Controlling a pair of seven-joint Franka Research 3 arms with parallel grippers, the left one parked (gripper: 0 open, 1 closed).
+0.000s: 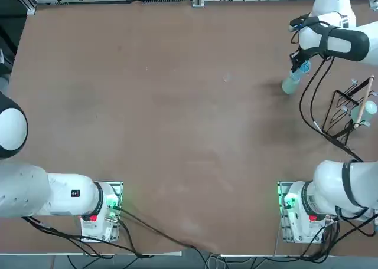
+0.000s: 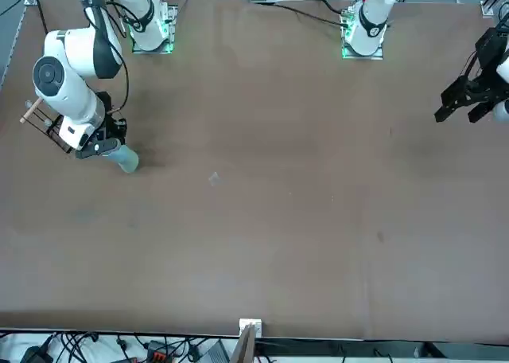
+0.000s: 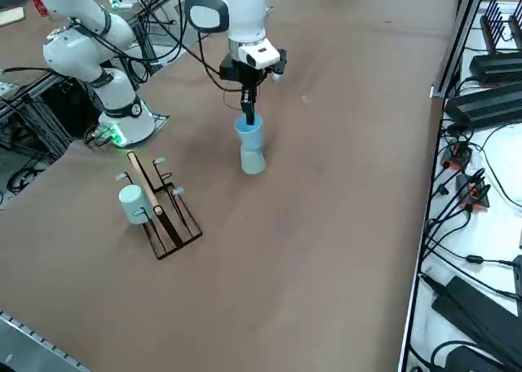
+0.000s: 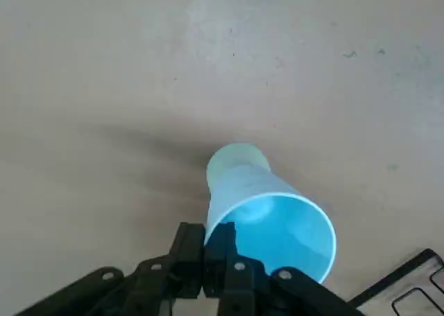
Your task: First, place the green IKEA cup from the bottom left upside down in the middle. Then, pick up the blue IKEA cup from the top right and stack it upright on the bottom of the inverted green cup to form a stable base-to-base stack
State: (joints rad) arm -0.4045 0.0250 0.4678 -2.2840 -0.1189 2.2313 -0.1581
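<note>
end effector: right gripper (image 4: pixel 206 231), fingers together on the near wall of blue cup, one inside the rim, one outside
blue cup: light sky-blue tapered plastic cup (image 3: pixel 249 130), at the fingertips, open end up
green cup: pale sage-green plastic cup (image 3: pixel 252 161), directly below end effector, mouth down on brown tabletop (image 3: pixel 310 266), under blue cup
rack: black wire rack with wooden rod (image 3: pixel 173 219), off to the end effector's right, toward the arm base; pale plastic cup (image 3: pixel 134 204) on it
step: second, blue onto green; looks almost done, bases seem to meet
next move: check cup sits level, part fingers gently, lift straight up without dragging the rim
brands/labels/writing: none readable on cups
</note>
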